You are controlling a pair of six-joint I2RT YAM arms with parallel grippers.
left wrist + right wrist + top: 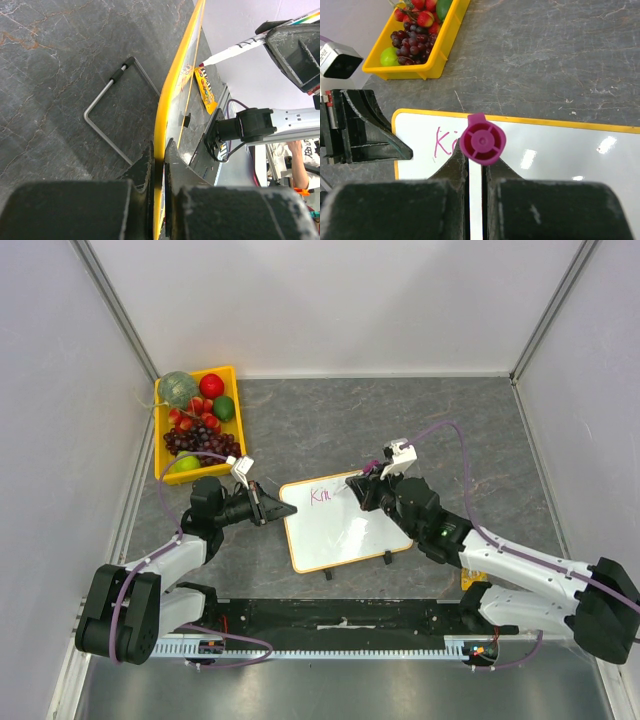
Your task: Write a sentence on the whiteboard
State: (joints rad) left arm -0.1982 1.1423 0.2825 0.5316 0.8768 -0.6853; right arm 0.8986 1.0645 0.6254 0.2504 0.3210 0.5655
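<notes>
A grey veined bench point(400, 420) is seen, and the whiteboard point(345, 535) is propped up near its front middle, between the two arms. A yellow tray point(436, 64) of fruit is set at the far left, apart from the board. The board's left edge is clamped by the left jaws. The right jaws are clenched on a magenta marker point(482, 142), pointed down at the board's upper part. Of the sentence point(322, 496), only the first pink letters, "Kin", are written near the upper left corner.
</notes>
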